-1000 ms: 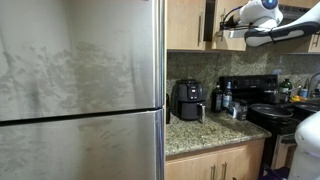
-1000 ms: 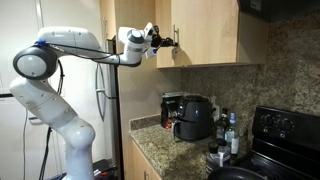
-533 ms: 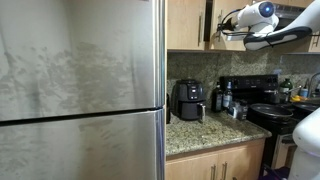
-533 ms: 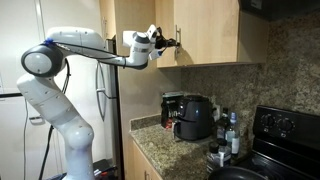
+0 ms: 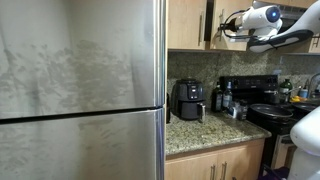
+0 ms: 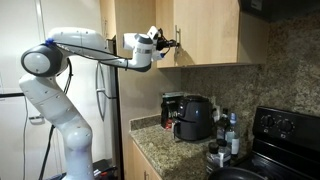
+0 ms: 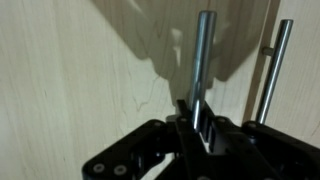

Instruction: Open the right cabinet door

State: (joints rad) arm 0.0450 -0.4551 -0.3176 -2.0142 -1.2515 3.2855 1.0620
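My black gripper [image 7: 200, 122] is clamped on the slim silver bar handle [image 7: 203, 60] and hides its lower end. The handle sits on the light-brown wooden right cabinet door [image 6: 215, 30]. Beside the handle, a second bar's [image 7: 270, 70] foot is also hidden.

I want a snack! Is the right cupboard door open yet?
Slightly. In an exterior view the right cabinet door stands slightly ajar from its neighbour, a dark gap showing; the jaws are at its handle.

You have a flat light-brown wooden right cabinet door [image 6: 215, 30] with faint grain, a slim silver bar handle [image 7: 203, 55], a black gripper [image 7: 198, 112]
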